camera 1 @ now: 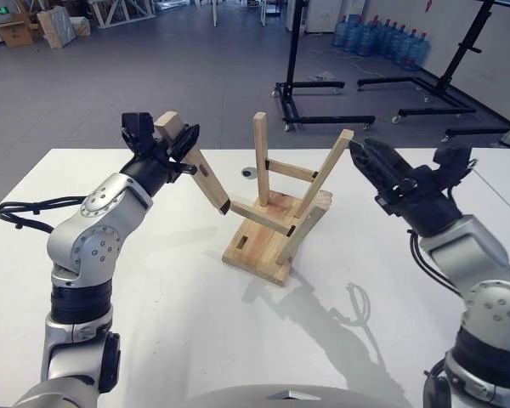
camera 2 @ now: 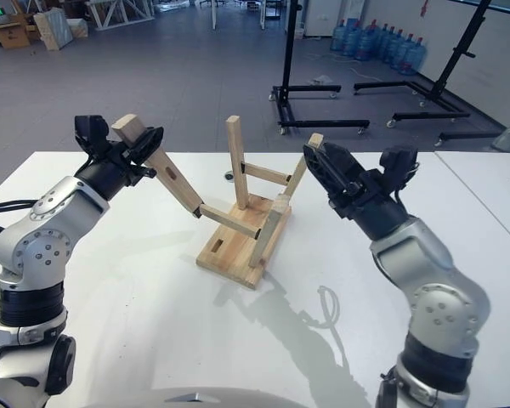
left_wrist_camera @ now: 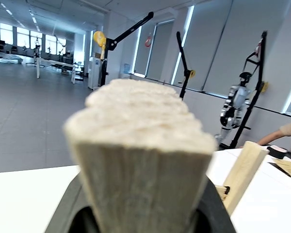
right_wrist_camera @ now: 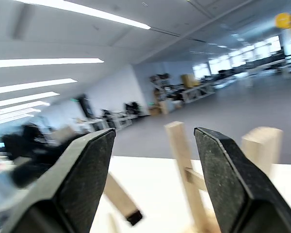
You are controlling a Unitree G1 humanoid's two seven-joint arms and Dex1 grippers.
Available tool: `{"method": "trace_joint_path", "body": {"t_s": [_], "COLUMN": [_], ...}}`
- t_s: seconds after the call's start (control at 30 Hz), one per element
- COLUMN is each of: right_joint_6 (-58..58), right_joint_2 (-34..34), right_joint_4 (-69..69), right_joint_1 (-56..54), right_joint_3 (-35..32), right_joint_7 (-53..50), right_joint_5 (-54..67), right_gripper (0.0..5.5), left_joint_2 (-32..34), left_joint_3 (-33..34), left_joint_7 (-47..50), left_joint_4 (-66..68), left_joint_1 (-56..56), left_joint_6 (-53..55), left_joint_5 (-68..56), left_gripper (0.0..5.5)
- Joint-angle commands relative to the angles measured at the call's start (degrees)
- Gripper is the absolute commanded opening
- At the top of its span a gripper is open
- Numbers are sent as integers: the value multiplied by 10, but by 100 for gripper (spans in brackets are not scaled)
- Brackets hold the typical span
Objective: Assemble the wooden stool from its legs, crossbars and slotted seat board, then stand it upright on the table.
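Observation:
The slotted seat board [camera 1: 257, 251] lies flat mid-table. One leg [camera 1: 261, 157] stands upright in it and a second leg [camera 1: 327, 174] leans to the right, with a crossbar [camera 1: 291, 170] between them. My left gripper [camera 1: 167, 136] is shut on the top of a third leg [camera 1: 200, 174], which slants down to the right. That leg's lower end meets a low crossbar [camera 1: 259, 218] running toward the board. The leg's end grain [left_wrist_camera: 136, 160] sits between the left fingers. My right gripper [camera 1: 363, 157] is open just right of the leaning leg's top, with the legs beyond its fingers [right_wrist_camera: 223, 184].
A small roll of tape sits on the table behind the stool. A black cable [camera 1: 21, 212] loops at the left edge. Black wheeled stands [camera 1: 323, 93] and water bottles [camera 1: 382, 42] are on the floor beyond. Another table [camera 1: 501, 178] adjoins at right.

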Motion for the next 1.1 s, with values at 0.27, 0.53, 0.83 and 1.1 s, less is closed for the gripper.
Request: {"method": "trace_joint_path", "body": {"t_s": [0.27, 0.53, 0.83, 1.1], "right_joint_6": [-4, -62, -82, -89], "right_joint_2": [-152, -159, -130, -107], "right_joint_4": [-32, -1, -14, -26], "right_joint_1": [37, 51, 72, 92], "right_joint_3": [114, 190, 201, 209], "right_joint_7": [169, 246, 233, 215], "right_joint_5": [-105, -219, -245, -251], "right_gripper": [417, 417, 260, 215], "left_joint_2": [-9, -20, -29, -86], "left_joint_3": [15, 11, 21, 54], "left_joint_7": [-16, -22, -26, 16], "left_joint_4": [14, 13, -23, -13], "left_joint_1": [-2, -3, 20, 43], "left_joint_6": [17, 26, 69, 109], "left_joint_5": [21, 29, 0, -56], "left_gripper": [99, 99, 99, 99]}}
